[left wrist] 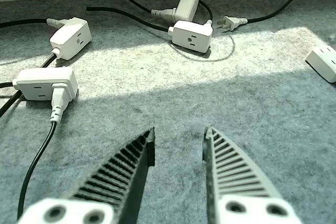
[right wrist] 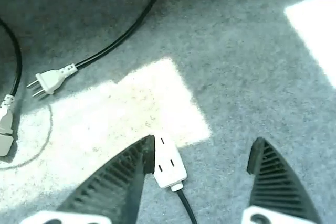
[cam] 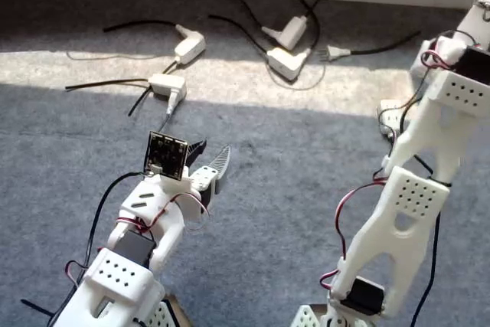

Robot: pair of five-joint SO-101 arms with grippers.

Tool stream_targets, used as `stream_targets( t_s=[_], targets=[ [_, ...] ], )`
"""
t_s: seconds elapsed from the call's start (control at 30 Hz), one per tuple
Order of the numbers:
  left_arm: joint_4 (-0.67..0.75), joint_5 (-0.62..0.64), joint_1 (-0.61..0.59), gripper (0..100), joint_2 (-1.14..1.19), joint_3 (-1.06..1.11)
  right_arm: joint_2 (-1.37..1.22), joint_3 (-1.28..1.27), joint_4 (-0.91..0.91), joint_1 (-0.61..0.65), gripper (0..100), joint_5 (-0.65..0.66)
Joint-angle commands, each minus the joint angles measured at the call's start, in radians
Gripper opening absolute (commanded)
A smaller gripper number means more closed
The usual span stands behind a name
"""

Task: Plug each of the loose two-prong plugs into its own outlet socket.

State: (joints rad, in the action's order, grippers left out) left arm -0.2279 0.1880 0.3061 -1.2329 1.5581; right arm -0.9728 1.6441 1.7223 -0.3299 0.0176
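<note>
A loose two-prong plug [cam: 334,53] on a black cord lies at the back of the grey carpet, also seen as a plug [left wrist: 231,22] and a plug [right wrist: 47,81]. Beside it sits a white outlet [cam: 287,63] with a bare socket face [left wrist: 191,35]. A small white outlet [right wrist: 169,163] on a black cord lies between my right gripper's [right wrist: 203,145] open fingers, close to one finger, untouched. My left gripper [left wrist: 180,132] is open over bare carpet, well short of the outlets. In the high view the left gripper [cam: 210,151] is at the centre left.
Two white outlets [cam: 167,84] [cam: 189,47] at the back left each have a corded plug in them. Another outlet [cam: 292,34] with a plug sits by the wall. Black cords trail across the back. The right arm [cam: 417,189] stands at the right edge.
</note>
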Motion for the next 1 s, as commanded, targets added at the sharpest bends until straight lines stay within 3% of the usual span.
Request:
stream_targets(
  t_s=[0.0,0.23,0.53,0.6,0.77,0.97],
  targets=[
    [0.017,-0.003,0.012,16,-0.015,-0.004,-0.031,0.11,0.041,0.067,27.8,-0.009],
    [0.017,-0.003,0.012,16,-0.015,-0.004,-0.26,0.113,0.018,0.113,27.8,-0.011],
    [0.017,-0.003,0.012,16,-0.015,-0.004,-0.398,0.111,-0.056,0.036,27.3,-0.009],
    [0.017,-0.003,0.012,16,-0.015,-0.004,-0.41,0.111,-0.03,0.027,23.9,-0.005],
    [0.02,-0.003,0.012,16,-0.015,-0.002,-0.369,0.116,0.002,0.031,3.9,-0.003],
    [0.02,-0.003,0.008,16,-0.015,-0.001,-0.219,0.113,0.018,0.091,2.6,-0.026]
  ],
)
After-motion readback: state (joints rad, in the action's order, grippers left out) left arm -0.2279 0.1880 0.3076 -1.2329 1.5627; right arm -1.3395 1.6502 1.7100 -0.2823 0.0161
